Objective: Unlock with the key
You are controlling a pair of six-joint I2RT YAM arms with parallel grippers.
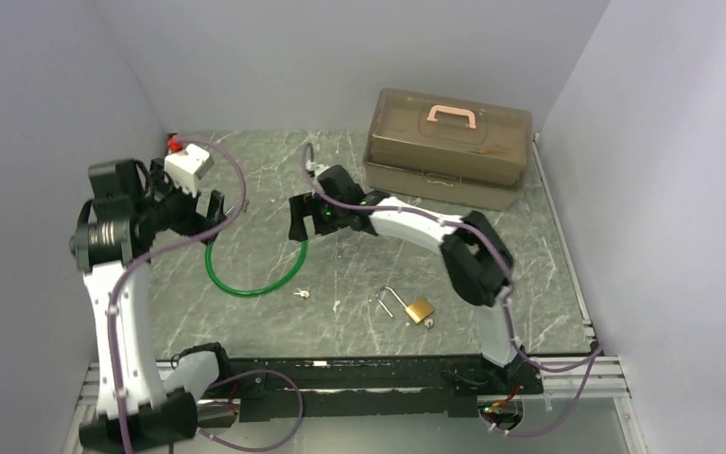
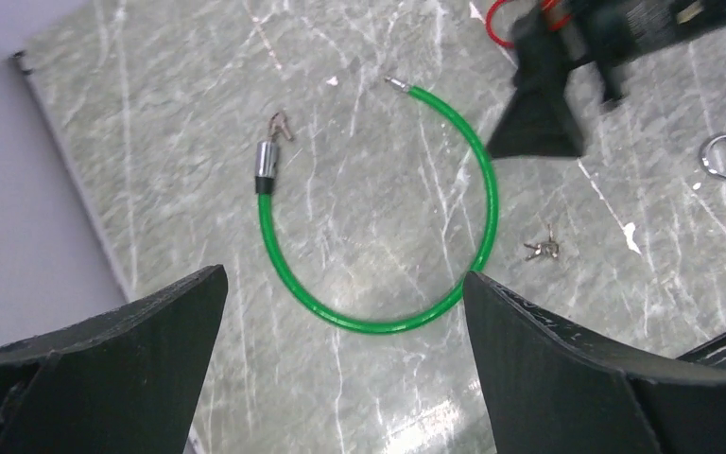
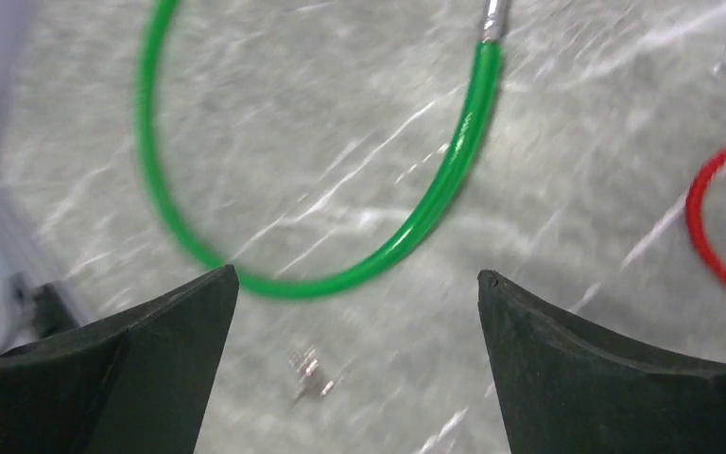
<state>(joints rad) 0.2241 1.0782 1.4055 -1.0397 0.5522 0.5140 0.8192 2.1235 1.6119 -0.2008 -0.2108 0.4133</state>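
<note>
Key (image 1: 301, 293) lies ungrasped just beside green cable (image 2: 267, 227). Left gripper (image 1: 211, 209) and right gripper (image 1: 297, 231) both gape empty. I reckon next: right descends, pinches key.

Closed translucent brown toolbox (image 1: 447, 147), pink handle (image 1: 451, 115) on its lid, stands at the far right corner of the grey-green marbled table (image 1: 359, 326). Red cable loop (image 3: 694, 216) lies flat on the table. Plain pale walls (image 1: 340, 57) enclose three sides.

Cable loop (image 1: 255, 290) on the table (image 1: 359, 274) left of centre, key (image 1: 301, 293) just right of it, padlock (image 1: 420, 309) farther right, lidded box (image 1: 447, 142) behind at far right.
</note>
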